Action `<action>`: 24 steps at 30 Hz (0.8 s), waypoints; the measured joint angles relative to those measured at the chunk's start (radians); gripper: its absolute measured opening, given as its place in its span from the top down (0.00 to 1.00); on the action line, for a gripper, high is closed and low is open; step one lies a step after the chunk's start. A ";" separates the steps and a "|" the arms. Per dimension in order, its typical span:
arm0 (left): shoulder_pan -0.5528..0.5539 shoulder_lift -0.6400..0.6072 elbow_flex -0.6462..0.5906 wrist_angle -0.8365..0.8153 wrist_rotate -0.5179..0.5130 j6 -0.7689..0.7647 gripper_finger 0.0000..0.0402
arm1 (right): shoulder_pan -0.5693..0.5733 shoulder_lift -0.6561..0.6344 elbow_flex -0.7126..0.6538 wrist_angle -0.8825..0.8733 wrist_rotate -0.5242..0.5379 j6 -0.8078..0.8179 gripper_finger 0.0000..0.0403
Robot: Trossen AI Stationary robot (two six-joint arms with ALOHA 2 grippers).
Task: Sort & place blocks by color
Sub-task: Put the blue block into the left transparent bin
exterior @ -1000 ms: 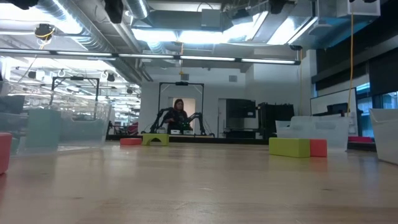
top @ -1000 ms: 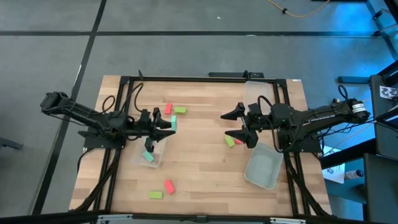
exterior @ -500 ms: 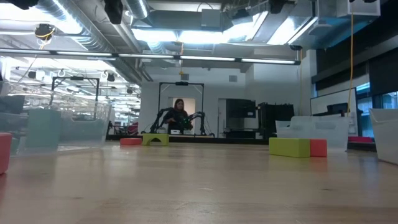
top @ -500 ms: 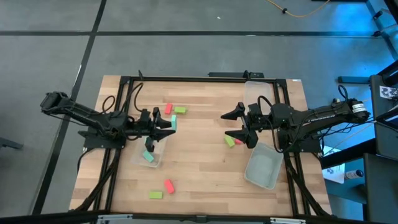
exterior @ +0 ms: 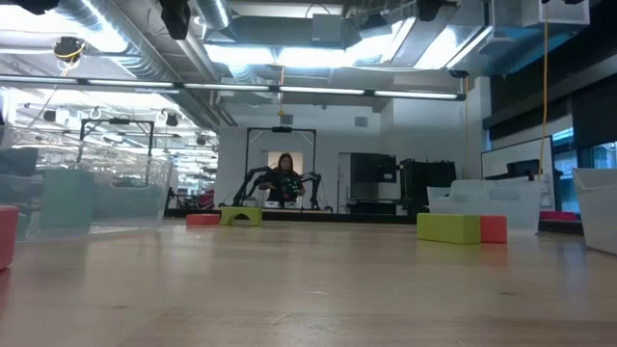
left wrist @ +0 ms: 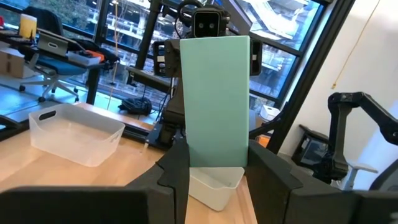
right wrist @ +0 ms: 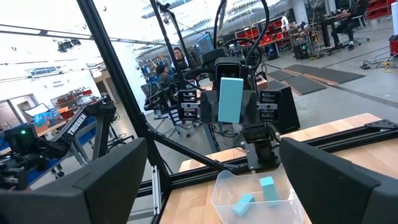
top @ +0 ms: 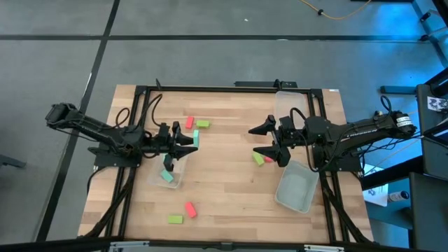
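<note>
My left gripper (top: 192, 140) hovers over a clear tub (top: 172, 172) at the table's left and is shut on a teal block (left wrist: 214, 102). Two more teal blocks (right wrist: 267, 186) lie in that tub. My right gripper (top: 253, 141) hangs open at the table's right, just beyond a lime block (top: 258, 159) and a red block (top: 268, 159) lying side by side on the wood. A red block (top: 189, 123) and a lime block (top: 202, 124) lie toward the far edge. Another red block (top: 189, 208) and lime block (top: 175, 219) lie toward the near edge. My left gripper pinches the teal block between its two fingers (left wrist: 177, 177), one on each long side near its lower end (left wrist: 214, 158). The fingers come level from the table's left. The block stands upright (right wrist: 231, 99), lifted clear above the tub, most of it rising above the fingers.
A second clear tub (top: 295, 187) sits near the right arm toward the near edge, and a third (top: 290, 105) toward the far right corner. A black metal frame (top: 210, 89) borders the table. Bare wood (top: 224, 175) spans the middle between the arms.
</note>
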 joint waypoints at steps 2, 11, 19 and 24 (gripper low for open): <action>0.000 0.000 0.000 -0.002 0.000 -0.004 0.72 | 0.000 0.000 0.000 0.000 0.000 0.002 0.09; 0.000 0.000 0.000 -0.015 0.014 -0.012 0.72 | 0.000 0.000 0.000 0.000 -0.001 0.005 0.09; -0.006 -0.036 0.058 -0.323 0.036 -0.112 0.72 | 0.000 0.000 0.000 -0.001 -0.001 0.008 0.09; -0.034 -0.089 0.262 -0.991 0.027 -0.188 0.72 | 0.000 0.000 0.000 -0.001 -0.001 0.009 0.09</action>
